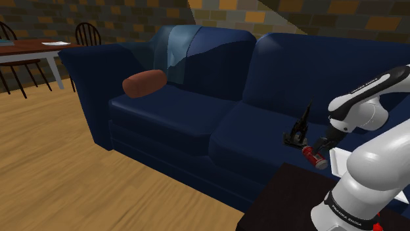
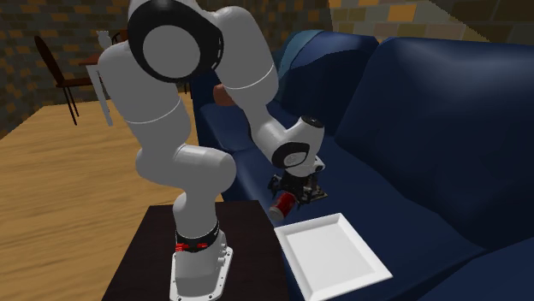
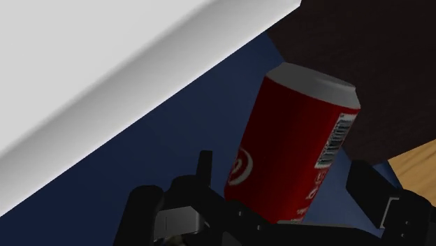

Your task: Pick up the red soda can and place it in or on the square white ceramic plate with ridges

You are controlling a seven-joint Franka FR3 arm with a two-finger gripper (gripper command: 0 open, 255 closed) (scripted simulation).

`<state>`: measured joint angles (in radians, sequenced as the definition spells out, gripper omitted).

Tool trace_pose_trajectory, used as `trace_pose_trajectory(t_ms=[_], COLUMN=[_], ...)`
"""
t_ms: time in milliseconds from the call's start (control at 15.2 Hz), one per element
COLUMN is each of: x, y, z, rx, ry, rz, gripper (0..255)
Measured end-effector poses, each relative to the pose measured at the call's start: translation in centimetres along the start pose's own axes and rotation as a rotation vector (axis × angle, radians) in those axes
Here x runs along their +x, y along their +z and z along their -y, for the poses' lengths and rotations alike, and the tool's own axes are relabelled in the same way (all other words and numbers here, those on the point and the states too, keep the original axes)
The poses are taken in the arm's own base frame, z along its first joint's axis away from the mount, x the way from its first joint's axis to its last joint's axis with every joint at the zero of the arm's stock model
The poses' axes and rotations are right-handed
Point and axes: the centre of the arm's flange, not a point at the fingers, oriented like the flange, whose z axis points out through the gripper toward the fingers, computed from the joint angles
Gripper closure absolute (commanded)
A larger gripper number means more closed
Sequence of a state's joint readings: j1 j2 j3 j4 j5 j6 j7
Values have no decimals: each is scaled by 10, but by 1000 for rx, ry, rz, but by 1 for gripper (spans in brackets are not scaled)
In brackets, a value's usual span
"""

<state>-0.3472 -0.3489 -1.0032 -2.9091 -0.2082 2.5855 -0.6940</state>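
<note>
Setting: dark blue sofa (image 1: pixel 197 111) against a brick wall, wood floor in front; the arm's dark stand (image 2: pixel 158 244) sits against the seat's front edge.
Plate: square white plate (image 2: pixel 334 252) lies flat on the seat cushion, by the stand's corner, with nothing on it.
Can: red soda can (image 3: pixel 293 154) lies on its side on the cushion just beyond the tip of the gripper (image 1: pixel 320 148), silver top pointing away from the hand.
Long axis: runs roughly across the fingers' line, not along it.
Bearing: in the second exterior view the plate lies down and to the right of the can, just beside it; the wrist view puts the plate's rim close by the hand.
Hand: black fingers (image 3: pixel 370 190) flank the can's lower body. Judged not clamped on it, since there is a gap on each side and the cushion supports the can.
Neighbour: small black object (image 1: pixel 299 128) on the seat, just beside the hand; kind unclear.
Next move, judged: move in around the can, close, lift, short carry over the rim, lower, release. A can on its side may roll on landing.
</note>
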Motion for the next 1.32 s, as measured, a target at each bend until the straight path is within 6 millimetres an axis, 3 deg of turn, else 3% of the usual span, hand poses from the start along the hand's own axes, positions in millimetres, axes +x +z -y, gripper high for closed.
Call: trace_pose_trajectory(t_ms=[264,594,660,1320], x=[-1,-1,-1,-1], y=[18,20,20,19], z=[0,-1,-1,-1], rx=[0,-2,-2,-2], ry=[1,2,2,2], rz=[-1,-1,-1,-3], gripper=[0,0,255,255])
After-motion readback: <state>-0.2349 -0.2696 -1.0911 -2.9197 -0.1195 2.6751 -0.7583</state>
